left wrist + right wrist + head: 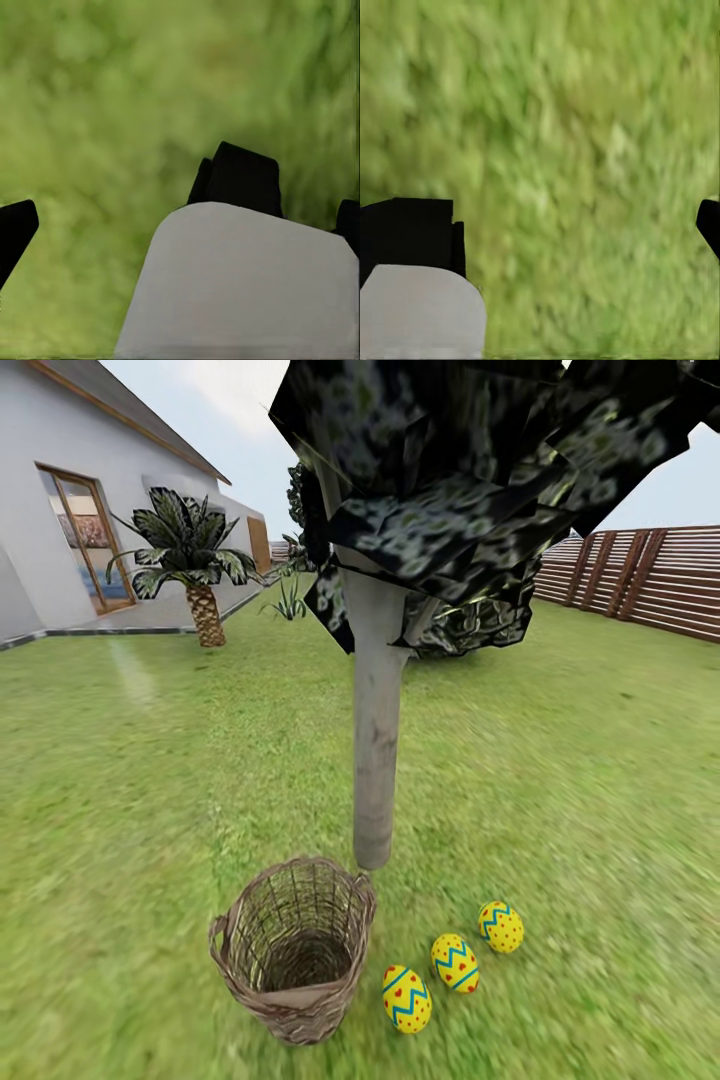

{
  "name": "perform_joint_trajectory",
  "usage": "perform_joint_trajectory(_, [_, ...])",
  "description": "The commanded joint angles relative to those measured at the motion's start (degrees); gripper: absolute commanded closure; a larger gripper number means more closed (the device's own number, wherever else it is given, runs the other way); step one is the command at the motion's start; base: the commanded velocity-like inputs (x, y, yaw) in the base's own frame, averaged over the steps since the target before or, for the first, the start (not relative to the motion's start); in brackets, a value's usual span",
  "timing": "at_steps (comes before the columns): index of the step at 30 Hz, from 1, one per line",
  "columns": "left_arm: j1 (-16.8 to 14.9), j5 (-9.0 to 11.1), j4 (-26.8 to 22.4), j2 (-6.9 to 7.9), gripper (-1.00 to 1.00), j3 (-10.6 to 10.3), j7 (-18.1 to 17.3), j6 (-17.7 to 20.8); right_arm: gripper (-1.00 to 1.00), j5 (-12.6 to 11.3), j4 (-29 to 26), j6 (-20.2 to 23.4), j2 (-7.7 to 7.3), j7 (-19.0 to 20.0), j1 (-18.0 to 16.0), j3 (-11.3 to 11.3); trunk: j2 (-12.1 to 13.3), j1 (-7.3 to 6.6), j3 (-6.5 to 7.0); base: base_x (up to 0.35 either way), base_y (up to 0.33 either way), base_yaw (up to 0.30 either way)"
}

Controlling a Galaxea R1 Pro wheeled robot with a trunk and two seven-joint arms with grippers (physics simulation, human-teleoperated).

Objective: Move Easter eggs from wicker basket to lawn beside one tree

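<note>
Looking down: your head camera shows the lawn (560,780), short mottled green grass, smeared and soft toward the picture's edges.
Basket: the wicker basket (293,948) is a small round brown open weave, narrowing to its base, with a loop handle at either side of the rim; it stands upright on the grass and you can see bare weave down to the bottom.
Eggs: the three Easter eggs (453,962) lie on the grass in a short slanting row just beside the basket, smooth glossy yellow ovals with blue zigzag bands and small red marks; each lies a little apart from the next, and the nearest to the basket does not quite touch it.
Tree: the tree (377,760) rises just behind the basket and eggs, a straight, smooth, pale grey trunk under dark angular foliage flecked green-white.
Left hand: your left hand (180,217) points at blurred grass; two black fingers (15,229) stand wide apart with nothing between them, and a pale grey rounded block with a black piece behind it sits in front of the grass.
Right hand: your right hand (577,225) also faces plain grass, fingers spread wide and holding nothing.
Eggs from the hands: you cannot place them from either wrist camera.
</note>
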Motion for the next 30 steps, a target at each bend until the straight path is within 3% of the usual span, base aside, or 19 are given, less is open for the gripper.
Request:
perform_joint_trajectory(1, [0.1, 0.4, 0.0, -0.08, -1.0, -0.3, 0.1, 0.1, -1.0, -0.6, 0.2, -0.4, 0.11, 0.0, 0.0, 0.5, 0.4, -0.24, 0.14, 0.0, 0.0, 0.0])
perform_joint_trajectory(12, [3.2, 0.4, 0.0, -1.09, -1.0, -0.3, 0.0, 0.1, -1.0, -0.4, 0.1, -0.3, 1.02, -0.1, 2.1, 0.4, 4.8, -2.65, 2.12, 0.0, 0.0, 0.0])
perform_joint_trajectory(22, [3.8, 0.3, 0.0, -0.25, -1.0, -0.3, 0.4, 0.1, -1.0, -0.1, 0.0, -0.4, 0.55, -0.1, 2.1, 0.4, 8.8, -4.85, 3.91, 0.0, 0.0, 0.0])
perform_joint_trajectory(30, [3.8, 0.7, -0.1, 0.75, -1.0, -0.2, 0.1, 0.1, -1.0, -0.2, 0.0, -0.4, 0.91, -0.1, 2.1, 0.4, 8.8, -4.85, 3.91, 0.0, 0.0, 0.0])
